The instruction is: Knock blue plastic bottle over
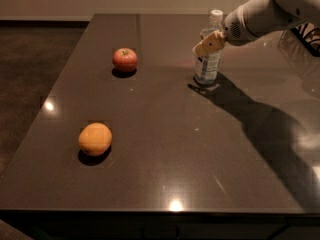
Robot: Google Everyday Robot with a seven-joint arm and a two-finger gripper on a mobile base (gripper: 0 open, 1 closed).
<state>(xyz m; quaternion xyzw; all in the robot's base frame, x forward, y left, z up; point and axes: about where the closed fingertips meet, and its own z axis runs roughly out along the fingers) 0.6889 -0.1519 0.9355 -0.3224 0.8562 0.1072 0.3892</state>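
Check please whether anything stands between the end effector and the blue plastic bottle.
Nothing visible does. The end effector is right at the upright blue plastic bottle, level with its upper body. The apple and the orange lie well apart on the table, not between them.

Dim, glary; hand [210, 44] at bottle [207, 70]

a dark, glossy table [200, 159] carries three things. a red apple [124, 60] sits toward the far left. an orange [95, 138] lies nearer on the left, well apart from the apple. the blue plastic bottle [207, 68] stands upright toward the far right. the gripper [207, 45] is level with the bottle's upper half, overlapping it.
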